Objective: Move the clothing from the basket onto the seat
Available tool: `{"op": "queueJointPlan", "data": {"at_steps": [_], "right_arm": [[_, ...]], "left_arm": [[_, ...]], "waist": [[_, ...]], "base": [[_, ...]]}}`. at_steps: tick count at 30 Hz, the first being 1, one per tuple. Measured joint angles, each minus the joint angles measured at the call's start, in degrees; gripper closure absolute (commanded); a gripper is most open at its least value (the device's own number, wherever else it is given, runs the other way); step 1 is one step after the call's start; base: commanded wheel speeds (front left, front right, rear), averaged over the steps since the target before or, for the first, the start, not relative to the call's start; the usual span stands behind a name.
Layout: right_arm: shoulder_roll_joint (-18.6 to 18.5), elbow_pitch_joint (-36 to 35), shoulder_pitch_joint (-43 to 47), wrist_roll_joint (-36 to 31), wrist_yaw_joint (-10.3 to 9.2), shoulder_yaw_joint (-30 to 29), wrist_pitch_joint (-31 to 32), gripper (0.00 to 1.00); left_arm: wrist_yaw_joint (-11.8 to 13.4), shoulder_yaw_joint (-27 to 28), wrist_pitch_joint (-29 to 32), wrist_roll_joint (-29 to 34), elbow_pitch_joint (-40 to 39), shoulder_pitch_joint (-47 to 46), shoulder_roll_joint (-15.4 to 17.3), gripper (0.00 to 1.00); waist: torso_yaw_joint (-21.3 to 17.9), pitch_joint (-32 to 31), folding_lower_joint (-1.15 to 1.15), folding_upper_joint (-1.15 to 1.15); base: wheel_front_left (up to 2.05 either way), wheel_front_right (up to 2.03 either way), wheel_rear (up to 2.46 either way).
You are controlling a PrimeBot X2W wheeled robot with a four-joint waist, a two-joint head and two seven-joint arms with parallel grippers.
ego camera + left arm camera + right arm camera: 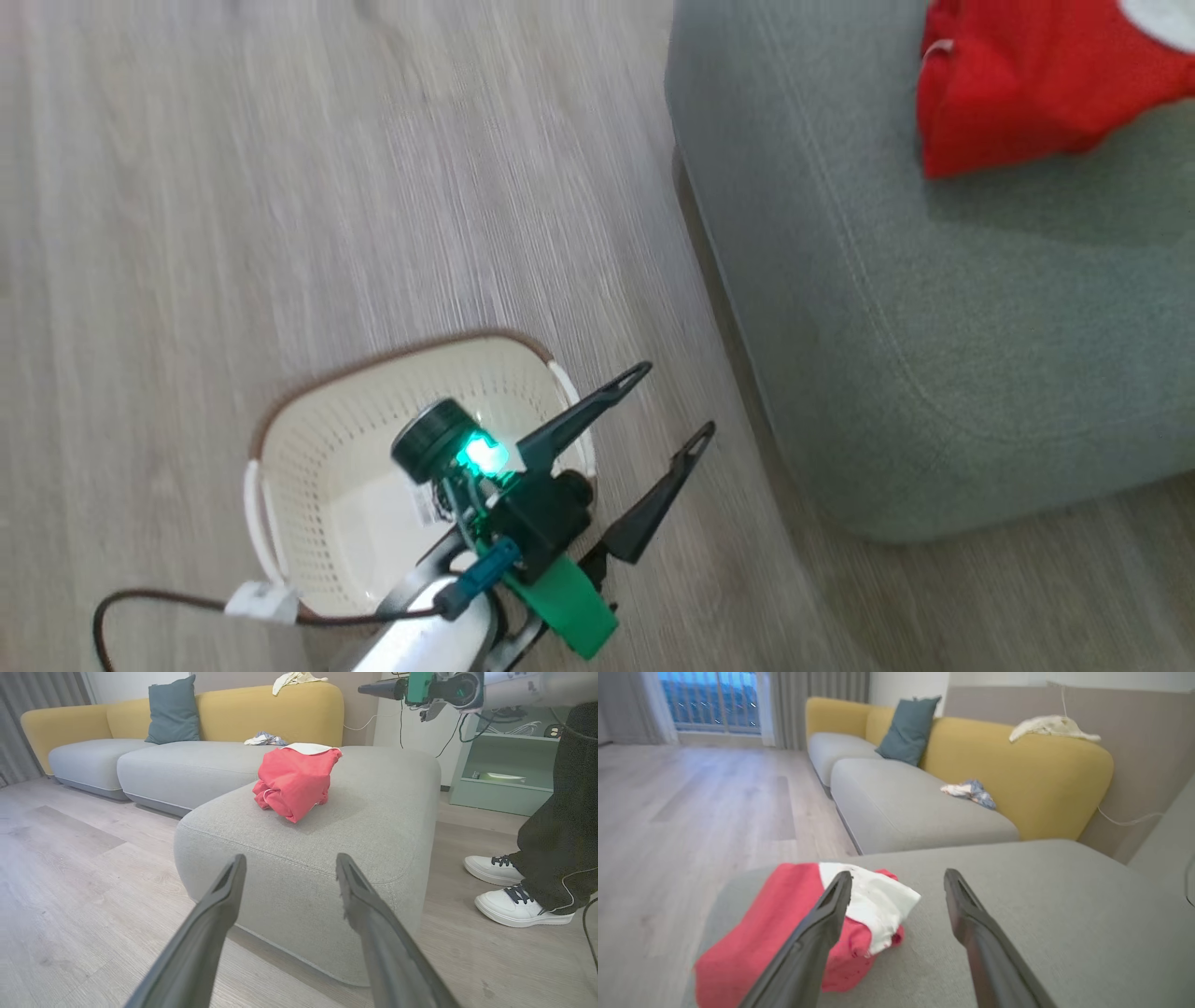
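The red clothing (1018, 84) lies bunched on the grey-green seat (934, 327), with a white piece on top of it. The cream basket (317, 467) stands on the floor left of the seat, holding nothing but the sticker on its bottom. My left gripper (677, 399) is open over the basket's right rim, fingers pointing at the seat. From the left wrist view, that gripper (290, 858) faces the seat's (373, 802) front corner, with the clothing (294, 781) beyond. My right gripper (899, 876) hangs open above the seat (1041, 896), just right of the clothing (775, 914).
A person's legs in white shoes (514, 900) stand on the wooden floor right of the seat. A grey sofa with a yellow back (187, 760) runs behind, with a teal cushion (173, 711) and loose cloths. A pale green shelf unit (504, 774) stands at the far right.
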Motion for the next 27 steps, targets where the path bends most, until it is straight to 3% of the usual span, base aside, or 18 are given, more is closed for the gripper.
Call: {"op": "queueJointPlan", "data": {"at_steps": [8, 14, 19, 27], "right_arm": [[0.45, -28.16, 15.32, 7.55, 0.00, -0.66, -0.52, 0.00], [6.03, -44.23, 26.38, 7.68, 0.00, -3.79, -0.53, 0.00], [13.13, -50.36, 33.93, 4.71, 0.00, -4.49, -0.53, 0.00], [20.89, -51.91, 40.36, 0.46, -0.01, -4.10, -0.53, 0.00]], "left_arm": [[0.85, 5.79, 0.00, -0.02, 0.00, 3.14, -1.49, 0.00], [1.25, 10.65, 0.00, -0.59, -0.04, 4.31, -2.21, 0.00], [2.58, 14.54, 0.00, -0.62, -0.36, 5.95, -2.83, 0.00], [8.45, 20.13, 0.00, -2.54, -0.35, 8.14, -3.32, 0.00]], "waist": [[2.63, -6.11, 0.00, 0.00], [6.67, -8.07, 0.00, 0.00], [9.99, -9.78, 0.00, 0.00], [14.46, -11.57, 0.00, 0.00]], "base": [[0.00, 0.00, 0.00], [0.00, 0.00, 0.00], [0.00, 0.00, 0.00], [0.00, 0.00, 0.00]]}}
